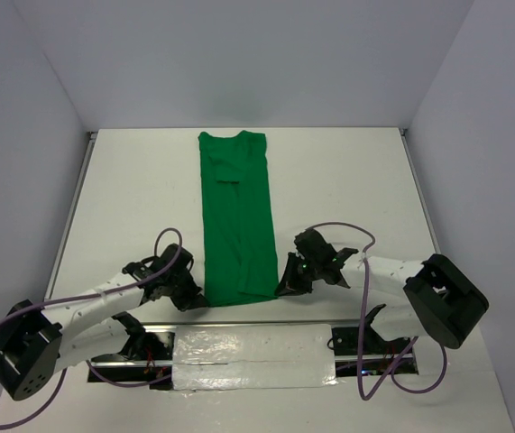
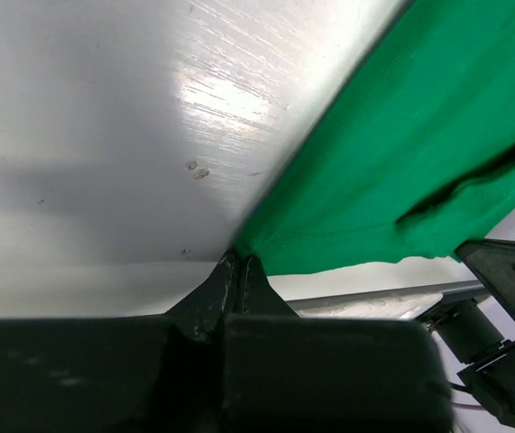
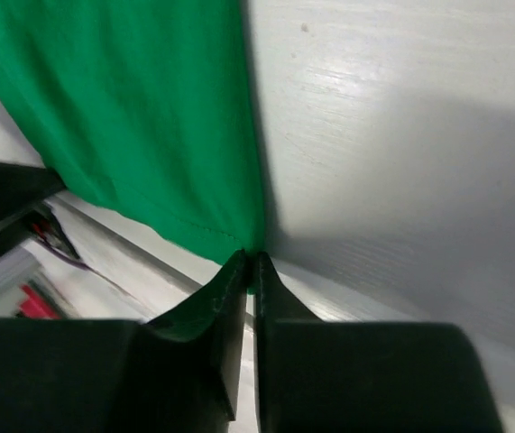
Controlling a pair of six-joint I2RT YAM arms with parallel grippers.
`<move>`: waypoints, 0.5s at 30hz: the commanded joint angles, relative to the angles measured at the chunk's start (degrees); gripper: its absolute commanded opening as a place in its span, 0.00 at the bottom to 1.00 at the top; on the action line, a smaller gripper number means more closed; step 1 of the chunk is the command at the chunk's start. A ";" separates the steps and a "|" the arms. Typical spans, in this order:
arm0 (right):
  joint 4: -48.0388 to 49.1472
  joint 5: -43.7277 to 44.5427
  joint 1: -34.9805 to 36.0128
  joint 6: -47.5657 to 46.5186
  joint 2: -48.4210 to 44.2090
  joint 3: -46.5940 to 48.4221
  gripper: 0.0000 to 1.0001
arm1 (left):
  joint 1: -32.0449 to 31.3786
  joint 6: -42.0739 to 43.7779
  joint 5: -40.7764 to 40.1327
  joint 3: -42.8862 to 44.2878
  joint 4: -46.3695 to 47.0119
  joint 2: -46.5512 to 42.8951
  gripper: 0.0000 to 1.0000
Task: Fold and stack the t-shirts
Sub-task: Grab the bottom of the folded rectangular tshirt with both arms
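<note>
Green t-shirt (image 1: 236, 225) lies as a long narrow strip down the middle of the tabletop (image 1: 356, 189), its collar end close to the far edge and its hem just short of the near edge. The sides and sleeves appear to be turned in over the body, with some wrinkling near the collar, so the lengthwise folds look done. What is left, as I judge it, is the crosswise folding: bringing the hem up toward the collar, probably more than once, to make a compact packet. No other garment or pile shows on the tabletop, so stacking has nothing to go on yet. Both arms are set at the hem end. The left hand (image 1: 194, 298) sits at the hem corner nearer the left edge; in its wrist view the left hand (image 2: 239, 267) has its fingers pressed together right at the tip of that cloth corner, pinching it low against the tabletop. The right hand (image 1: 286, 287) sits at the opposite hem corner, and in its own view the right hand (image 3: 250, 263) has its fingers drawn almost together with a sliver of green caught between the tips. The hem between the two hands lies flat and fairly straight on the tabletop, not lifted.
</note>
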 commanded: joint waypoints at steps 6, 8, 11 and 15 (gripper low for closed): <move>-2.62 3.36 0.91 -0.01 -3.83 0.70 0.00 | -2.10 -0.72 1.20 1.77 -3.56 0.98 0.00; -3.15 3.44 1.08 0.08 -4.09 0.52 0.00 | -2.27 -1.16 1.28 1.34 -4.09 0.28 0.00; -3.67 3.36 1.35 0.08 -4.62 0.35 0.00 | -2.27 -1.60 1.11 1.07 -4.97 -1.48 0.00; -6.47 5.63 1.52 -0.19 -6.90 1.40 0.00 | -2.27 -1.77 -0.38 2.82 -6.64 -2.36 0.00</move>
